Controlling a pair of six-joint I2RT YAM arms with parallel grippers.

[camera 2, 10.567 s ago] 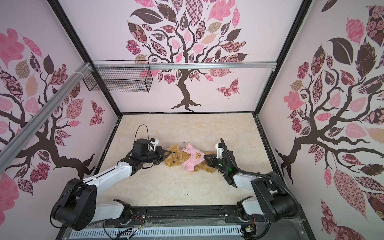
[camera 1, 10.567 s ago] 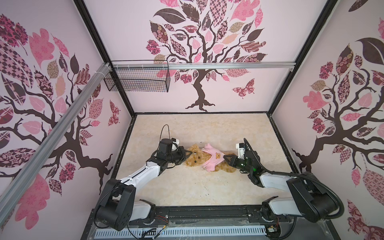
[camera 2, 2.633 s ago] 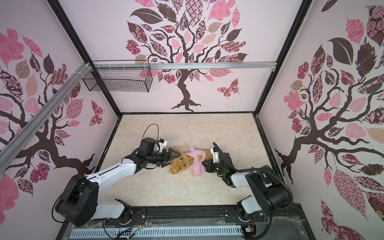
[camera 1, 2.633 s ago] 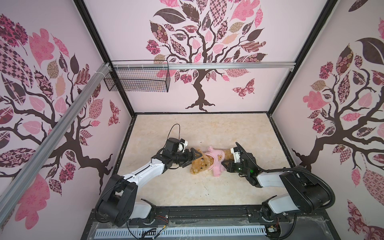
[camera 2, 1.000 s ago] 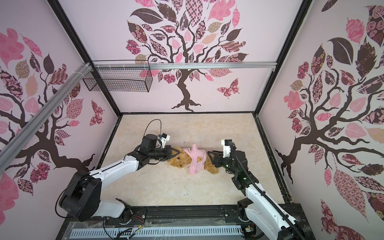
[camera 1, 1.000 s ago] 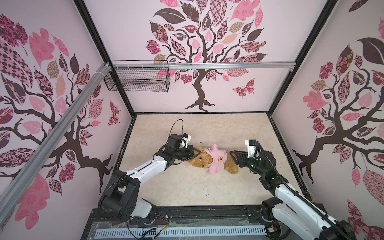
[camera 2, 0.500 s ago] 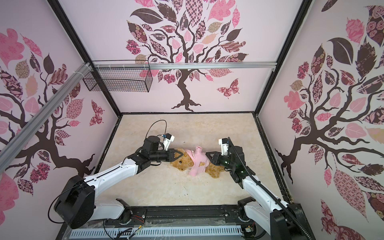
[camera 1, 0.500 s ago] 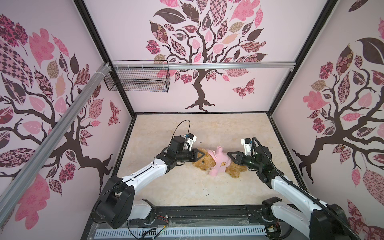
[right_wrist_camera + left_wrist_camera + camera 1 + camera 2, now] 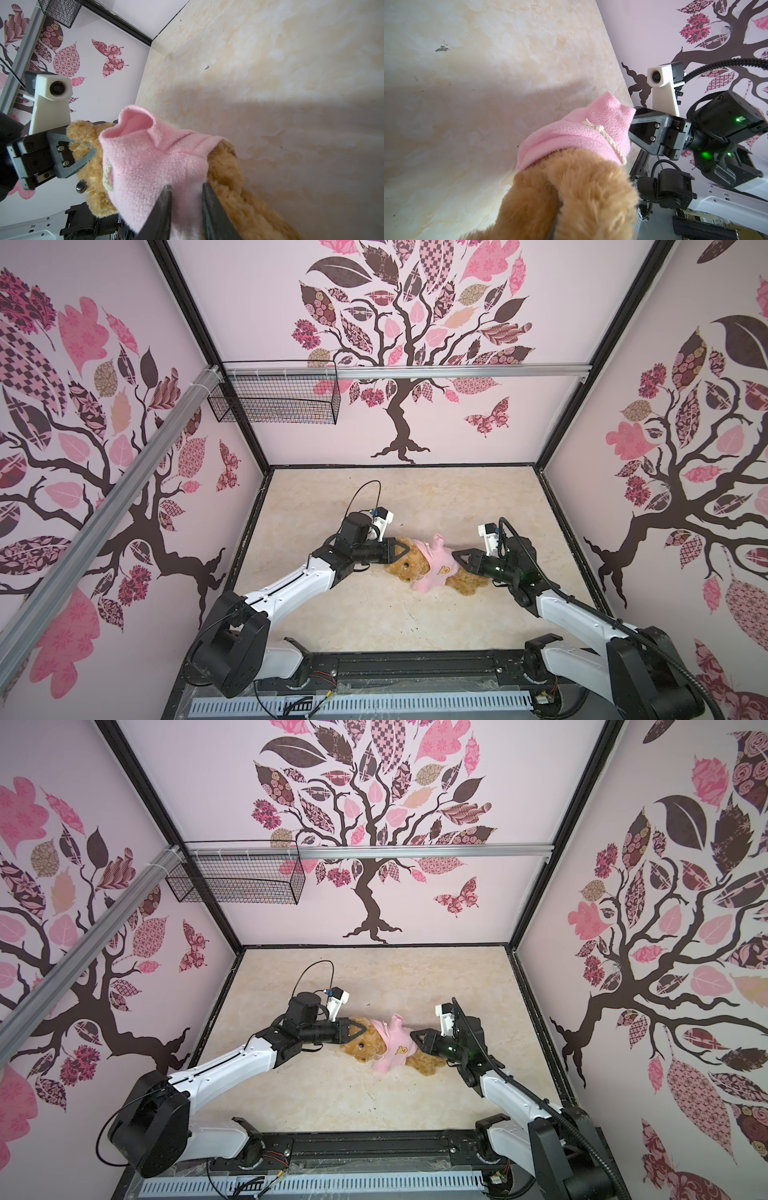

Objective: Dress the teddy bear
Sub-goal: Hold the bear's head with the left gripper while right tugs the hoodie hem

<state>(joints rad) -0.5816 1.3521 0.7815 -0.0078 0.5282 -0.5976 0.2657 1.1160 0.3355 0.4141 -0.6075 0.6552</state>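
Teddy bear [image 9: 409,569] is held above the tabletop [image 9: 395,626] between both grippers.
Left gripper [image 9: 400,553] is clamped on its ear; right gripper [image 9: 457,559], narrowly parted, reaches for the pink shirt [image 9: 437,570] hem at its belly.

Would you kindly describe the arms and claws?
The left arm and right arm have white links and black joints. The left claw and right claw are dark, with triangular fingers and white camera mounts. A ribbed black cable follows the right arm.

It was a lab test booth dressed as a nursery: black frame posts [image 9: 183,294], aluminium rails [image 9: 478,372], tree-decal walls [image 9: 457,427] (pink leaves, butterflies), a hanging wire basket [image 9: 272,404] and a marble-look tabletop [image 9: 374,622].
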